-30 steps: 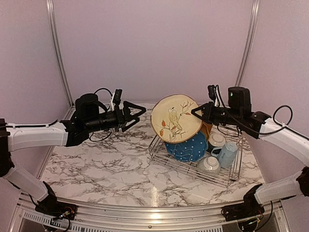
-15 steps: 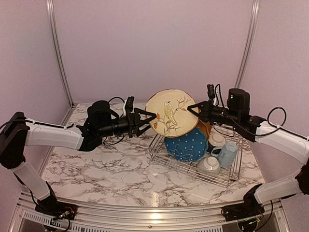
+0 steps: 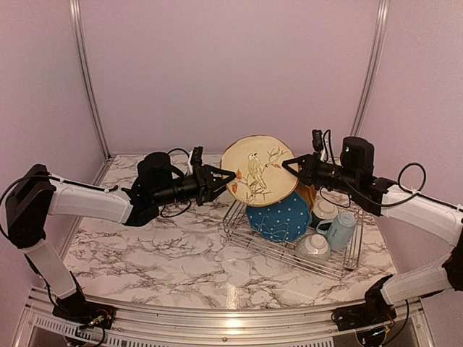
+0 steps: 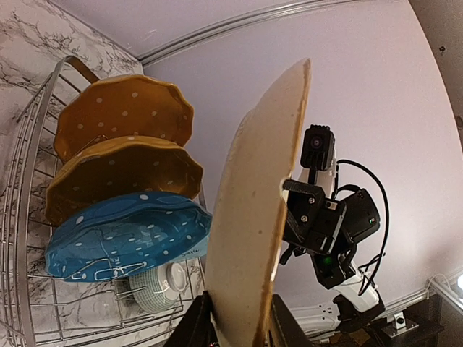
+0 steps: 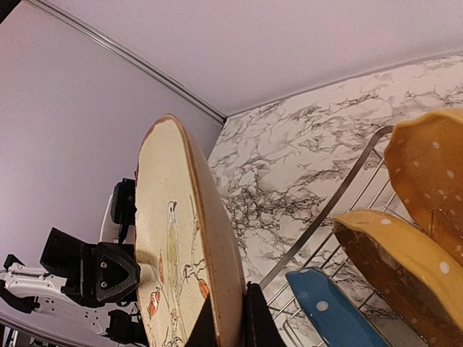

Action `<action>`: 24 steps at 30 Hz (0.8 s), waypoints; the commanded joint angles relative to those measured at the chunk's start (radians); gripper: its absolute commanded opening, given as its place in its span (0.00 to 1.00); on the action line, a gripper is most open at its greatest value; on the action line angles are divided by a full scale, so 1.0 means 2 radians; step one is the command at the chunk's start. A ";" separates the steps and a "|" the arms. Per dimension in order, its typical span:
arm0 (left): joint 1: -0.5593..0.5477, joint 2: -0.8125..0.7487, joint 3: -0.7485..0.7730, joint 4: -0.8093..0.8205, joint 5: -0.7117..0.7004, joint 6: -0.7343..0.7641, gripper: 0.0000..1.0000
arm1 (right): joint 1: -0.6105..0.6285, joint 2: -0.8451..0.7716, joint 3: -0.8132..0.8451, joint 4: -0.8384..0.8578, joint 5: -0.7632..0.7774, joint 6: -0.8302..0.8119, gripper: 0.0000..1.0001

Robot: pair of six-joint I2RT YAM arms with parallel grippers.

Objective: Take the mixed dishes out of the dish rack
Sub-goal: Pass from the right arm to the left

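The cream bird plate (image 3: 257, 170) hangs upright above the left end of the dish rack (image 3: 239, 236), held by my right gripper only. My left gripper (image 3: 230, 176) is closing around its left rim; in the left wrist view its fingers stand on both sides of the plate (image 4: 257, 217). My right gripper (image 3: 287, 165) is shut on the right rim, its jaws clamping the plate's edge (image 5: 217, 289). In the rack stand two yellow dotted plates (image 4: 123, 108) (image 4: 123, 170) and a blue dotted plate (image 3: 278, 219). A light blue mug (image 3: 340, 230) and two small bowls (image 3: 312, 246) (image 3: 324, 210) sit at its right end.
The rack's wire rim (image 5: 325, 210) rises just below the lifted plate. Marble tabletop (image 3: 159, 246) spreads to the left of the rack. Pink walls with metal posts (image 3: 87, 79) close in the back and sides.
My left arm reached right to the plate's left rim and its jaws are closing from wide open around it. The right gripper held the plate nearly in place.
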 commanded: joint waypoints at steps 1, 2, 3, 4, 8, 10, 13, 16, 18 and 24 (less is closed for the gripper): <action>-0.005 0.011 0.030 -0.007 -0.005 0.008 0.28 | 0.005 -0.004 0.016 0.070 -0.005 0.003 0.00; -0.005 0.012 0.033 -0.018 -0.007 0.011 0.29 | 0.006 -0.003 0.018 0.068 -0.003 0.001 0.00; -0.006 0.013 0.036 -0.025 -0.011 0.012 0.33 | 0.008 -0.002 0.020 0.065 -0.001 -0.002 0.00; -0.007 0.014 0.037 -0.031 -0.014 0.014 0.35 | 0.011 -0.001 0.022 0.061 0.001 -0.006 0.00; -0.007 0.018 0.049 -0.053 -0.018 0.025 0.32 | 0.025 0.001 0.035 0.041 0.026 -0.031 0.00; -0.007 0.017 0.057 -0.074 -0.021 0.035 0.29 | 0.029 0.004 0.040 0.036 0.031 -0.035 0.00; -0.007 0.014 0.058 -0.085 -0.027 0.041 0.23 | 0.034 0.009 0.047 0.029 0.036 -0.046 0.00; -0.008 0.013 0.060 -0.093 -0.031 0.044 0.13 | 0.041 0.014 0.053 0.020 0.048 -0.052 0.00; -0.006 0.011 0.060 -0.094 -0.034 0.043 0.06 | 0.044 0.017 0.055 0.017 0.049 -0.055 0.00; 0.007 0.006 0.039 -0.064 -0.029 0.007 0.00 | 0.046 0.024 0.073 -0.016 0.065 -0.073 0.07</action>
